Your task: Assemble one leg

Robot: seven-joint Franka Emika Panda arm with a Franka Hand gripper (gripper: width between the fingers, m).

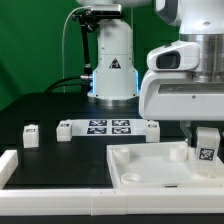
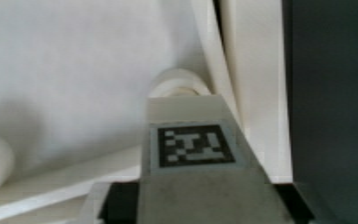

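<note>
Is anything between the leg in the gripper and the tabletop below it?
Nothing visible. The small white plastic leg, held by the gripper, hangs over the round corner fitting of the large white tray-like tabletop; the gap looks free.

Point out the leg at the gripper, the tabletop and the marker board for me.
leg [image 1: 207, 146]: exterior view, on its tagged front face.
tabletop [image 1: 152, 171]: exterior view, on its bare inner floor.
marker board [image 1: 108, 127]: exterior view, on its middle tags.
</note>
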